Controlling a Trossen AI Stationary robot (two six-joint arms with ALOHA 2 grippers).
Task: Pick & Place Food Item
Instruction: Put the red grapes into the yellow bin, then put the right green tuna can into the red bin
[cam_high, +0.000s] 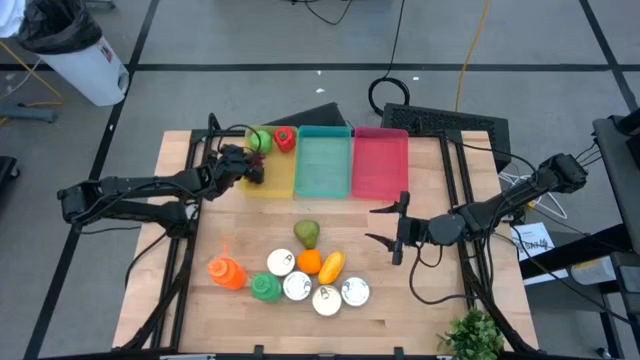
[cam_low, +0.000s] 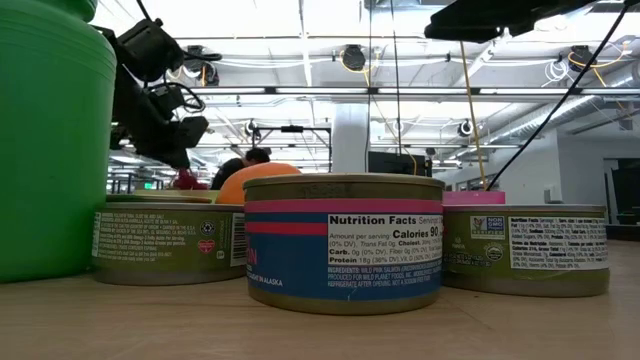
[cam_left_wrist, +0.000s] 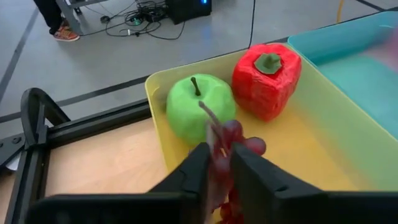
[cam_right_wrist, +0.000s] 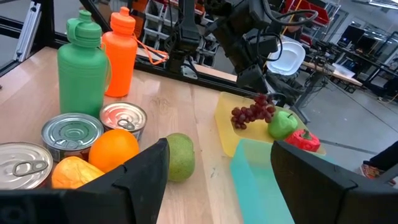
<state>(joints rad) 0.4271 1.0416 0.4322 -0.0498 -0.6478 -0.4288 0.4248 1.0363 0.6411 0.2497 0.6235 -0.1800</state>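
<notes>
Left pincer (cam_left_wrist: 217, 165) holds a bunch of red grapes (cam_right_wrist: 252, 115) over the yellow tray (cam_left_wrist: 311, 143), beside a green apple (cam_left_wrist: 199, 106). Right pincer (cam_high: 393, 228) waits partly open above the worktop (cam_high: 430, 310).

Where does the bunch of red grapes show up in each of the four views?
High view: grapes under the left gripper, over the yellow tray.
Low view: grapes partly visible below the left gripper, behind the cans.
Left wrist view: grapes between the fingers.
Right wrist view: grapes hanging above the tray.
Shared landmark: green apple.
</notes>
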